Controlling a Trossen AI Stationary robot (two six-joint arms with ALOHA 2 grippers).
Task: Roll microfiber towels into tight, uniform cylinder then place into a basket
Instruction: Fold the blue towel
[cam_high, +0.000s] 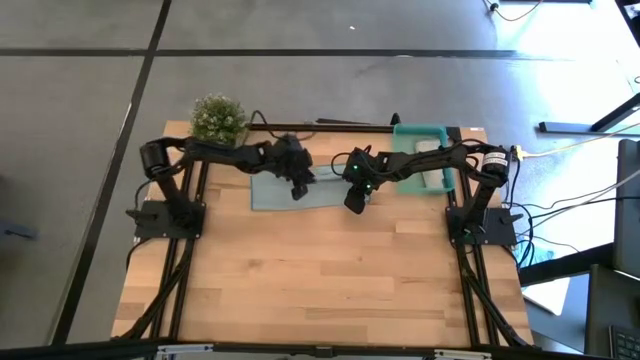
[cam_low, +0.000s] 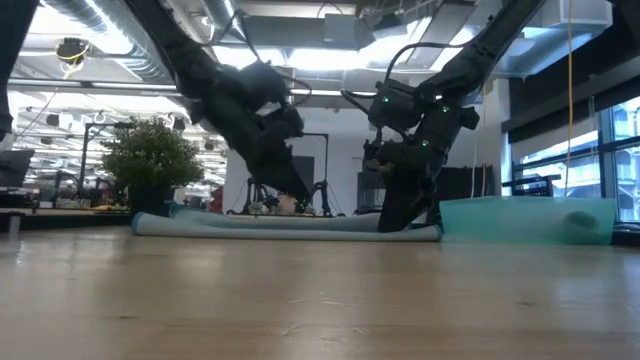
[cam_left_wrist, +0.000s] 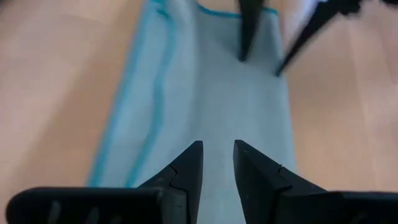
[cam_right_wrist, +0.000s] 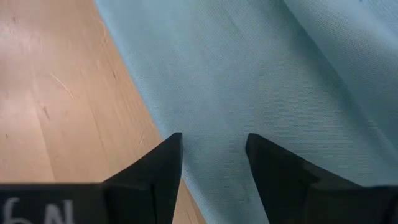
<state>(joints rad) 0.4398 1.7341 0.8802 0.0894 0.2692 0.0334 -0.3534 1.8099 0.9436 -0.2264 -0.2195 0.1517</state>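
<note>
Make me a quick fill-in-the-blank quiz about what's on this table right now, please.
1. The cloth spread out under both claws is light ____.
2. The pale rolled towel already lies inside the teal ____.
3. At the table's far left corner stands a small green ____.
4. The left claw hangs over and the right claw rests on the same ____.

Missing words: blue; bin; plant; cloth

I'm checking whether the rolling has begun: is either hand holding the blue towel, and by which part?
Neither holds it. Fingers apart, the left hand hovers above and the right hand rests on the light blue towel, which lies flat on the table.
</note>
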